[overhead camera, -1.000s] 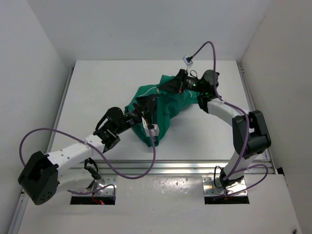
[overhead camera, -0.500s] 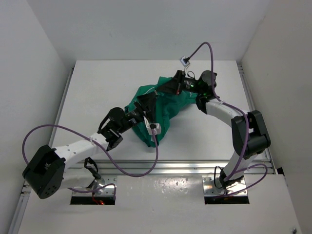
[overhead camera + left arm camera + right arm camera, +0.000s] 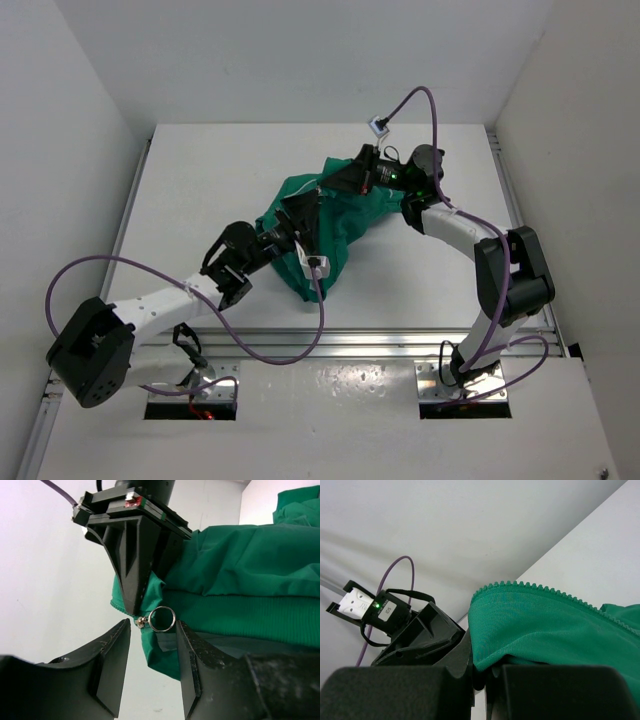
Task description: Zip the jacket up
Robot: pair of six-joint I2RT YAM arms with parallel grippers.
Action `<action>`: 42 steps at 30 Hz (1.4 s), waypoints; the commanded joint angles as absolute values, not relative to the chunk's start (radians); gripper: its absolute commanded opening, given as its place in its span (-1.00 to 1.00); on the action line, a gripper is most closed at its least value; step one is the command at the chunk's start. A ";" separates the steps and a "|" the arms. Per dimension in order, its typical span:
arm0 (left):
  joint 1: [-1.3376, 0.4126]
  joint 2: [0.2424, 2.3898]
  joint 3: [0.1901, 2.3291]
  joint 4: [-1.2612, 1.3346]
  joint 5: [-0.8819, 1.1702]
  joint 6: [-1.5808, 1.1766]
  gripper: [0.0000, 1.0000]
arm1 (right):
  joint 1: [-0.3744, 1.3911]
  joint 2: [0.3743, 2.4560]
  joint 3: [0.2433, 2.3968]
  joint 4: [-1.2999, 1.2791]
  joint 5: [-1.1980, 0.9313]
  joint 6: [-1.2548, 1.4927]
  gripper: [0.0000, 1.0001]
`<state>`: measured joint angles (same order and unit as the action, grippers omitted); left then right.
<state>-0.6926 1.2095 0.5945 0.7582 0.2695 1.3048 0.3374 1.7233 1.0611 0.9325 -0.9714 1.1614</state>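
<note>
**Jacket and grippers, three views.** The jacket (image 3: 345, 225), green and crumpled, is shown bunched near the middle of the white table (image 3: 200, 180), between the two arms. In the left wrist view its ribbed hem is seen. The zipper slider and its metal pull ring (image 3: 162, 607) are seen at the hem's corner. In the right wrist view a row of zipper teeth (image 3: 540, 590) is seen running along a folded edge of the fabric.

The right gripper (image 3: 333, 186) is closed on the jacket, with green fabric pinched between its fingers. Seen from the left wrist, its tapered tip is set on the hem corner, just beside the slider.

The left gripper (image 3: 152, 630) is shown with its jaws apart. The pull ring is framed between its two fingertips, just beside one of them. Whether the ring is touched cannot be told.
</note>
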 commanded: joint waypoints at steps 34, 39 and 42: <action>-0.712 1.215 0.603 0.819 0.288 1.330 -0.45 | 0.350 1.713 1.091 0.999 -0.966 1.175 -0.99; -0.712 1.236 0.592 0.840 0.288 1.374 -0.11 | 0.354 1.713 1.091 0.997 -0.968 1.177 -0.99; -0.712 1.246 0.592 0.841 0.288 1.385 -0.08 | 0.362 1.710 1.088 0.997 -0.968 1.177 -0.99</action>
<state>-0.7013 1.2400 0.5800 0.7956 0.2657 1.3560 0.3485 1.7237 1.0611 0.9340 -0.9718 1.1713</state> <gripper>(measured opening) 0.458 0.045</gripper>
